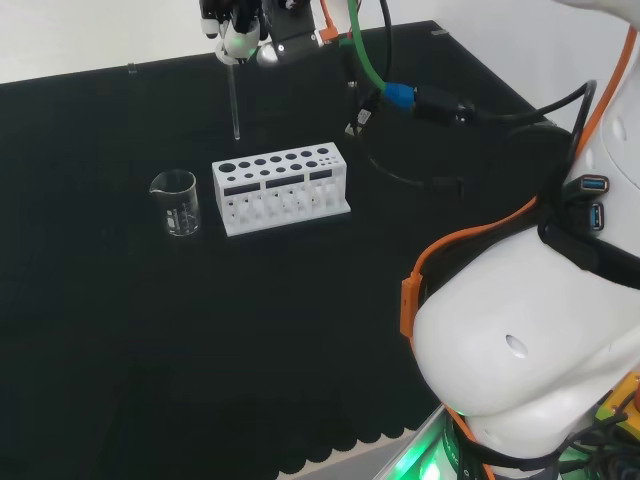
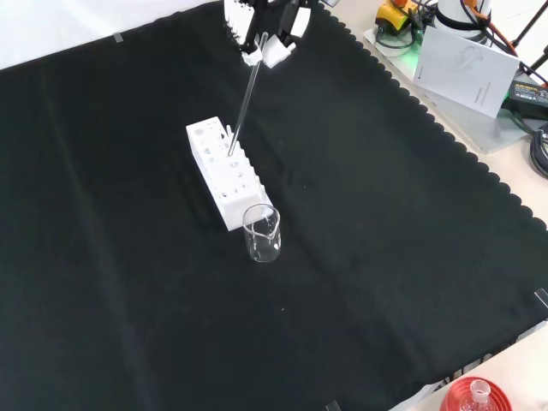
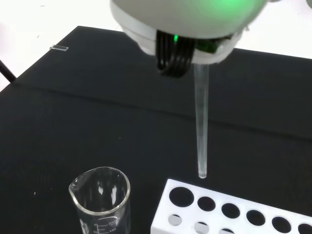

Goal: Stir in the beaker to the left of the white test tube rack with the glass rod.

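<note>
The hand [image 1: 238, 35] pinches the glass rod [image 1: 234, 100], which hangs almost upright. Its tip is above the white rack [image 1: 280, 186]; the beaker [image 1: 177, 202] stands to the left in the head view.

Head view: behind, above arm base. Front view: opposite, looking down. Wrist view: close. Shared: white plastic test tube rack [image 1: 281, 187] [image 2: 223, 171] [image 3: 234, 209].

Beaker [image 1: 177, 203]: clear glass, graduated, spout at the rim, upright on the black cloth, just left of the rack [image 1: 281, 187] in the head view, apparently empty; rod [image 1: 234, 100]: thin, clear, hanging near vertical from the hand [image 1: 237, 35], lower tip in the air above the rack's end nearest the beaker, clear of both.
</note>
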Robot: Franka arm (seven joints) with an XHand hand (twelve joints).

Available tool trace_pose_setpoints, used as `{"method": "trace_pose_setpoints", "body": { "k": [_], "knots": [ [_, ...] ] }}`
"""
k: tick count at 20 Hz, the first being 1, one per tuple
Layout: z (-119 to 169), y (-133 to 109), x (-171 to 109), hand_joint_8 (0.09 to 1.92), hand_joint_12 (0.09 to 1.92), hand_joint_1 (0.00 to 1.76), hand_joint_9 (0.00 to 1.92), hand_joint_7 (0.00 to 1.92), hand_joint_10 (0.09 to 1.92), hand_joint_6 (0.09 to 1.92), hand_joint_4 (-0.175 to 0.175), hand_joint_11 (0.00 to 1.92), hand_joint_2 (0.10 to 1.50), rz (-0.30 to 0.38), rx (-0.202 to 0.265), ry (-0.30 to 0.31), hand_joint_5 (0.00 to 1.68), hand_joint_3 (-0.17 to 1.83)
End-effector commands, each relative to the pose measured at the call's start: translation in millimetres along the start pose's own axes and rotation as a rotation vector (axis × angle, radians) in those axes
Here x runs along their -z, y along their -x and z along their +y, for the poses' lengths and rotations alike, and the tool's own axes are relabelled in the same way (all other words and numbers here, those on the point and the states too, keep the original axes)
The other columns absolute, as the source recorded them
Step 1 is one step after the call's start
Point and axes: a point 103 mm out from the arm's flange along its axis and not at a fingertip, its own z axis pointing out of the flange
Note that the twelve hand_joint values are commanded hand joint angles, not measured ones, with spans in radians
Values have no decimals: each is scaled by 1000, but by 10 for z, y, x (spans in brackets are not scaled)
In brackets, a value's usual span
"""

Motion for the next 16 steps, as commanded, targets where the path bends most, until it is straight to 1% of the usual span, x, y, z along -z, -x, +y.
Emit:
{"method": "trace_pose_setpoints", "body": {
  "k": [1, 3, 4, 5, 6, 7, 8, 9, 10, 12, 16],
  "knots": [
    [-15, 5, -46, 813, 795, 1436, 1296, 1256, 955, 813, -175, 1411, 615, 7, 1, -15, 1042, 776],
    [0, -5, -54, 813, 795, 1436, 1296, 1256, 955, 813, -175, 1411, 615, -1, 2, -23, 1042, 776],
    [-14, 26, -68, 813, 795, 1436, 1296, 1256, 954, 813, -175, 1412, 615, -72, -47, -59, 1042, 776],
    [-7, 17, -71, 813, 795, 1436, 1296, 1256, 954, 812, -175, 1412, 615, -82, -59, -63, 1042, 776],
    [-10, 1, -69, 813, 795, 1436, 1296, 1256, 953, 812, -175, 1412, 615, -77, -23, -65, 1042, 776],
    [-20, 11, -65, 813, 795, 1436, 1296, 1257, 953, 812, -175, 1413, 615, -42, -18, -42, 1042, 777],
    [-21, 7, -65, 812, 795, 1436, 1297, 1257, 953, 812, -175, 1413, 614, -22, 8, -16, 1042, 777],
    [-21, 5, -64, 812, 795, 1436, 1297, 1257, 953, 812, -175, 1413, 614, -7, 16, -1, 1042, 777],
    [-17, -5, -55, 812, 795, 1436, 1297, 1257, 953, 812, -175, 1414, 614, -16, 19, -19, 1042, 777],
    [1, -56, -57, 811, 795, 1436, 1297, 1258, 953, 812, -175, 1414, 614, -33, 22, -27, 1042, 777],
    [22, -192, -20, 810, 795, 1436, 1297, 1258, 953, 811, -175, 1415, 615, -18, 27, -26, 1042, 776]
  ]
}}
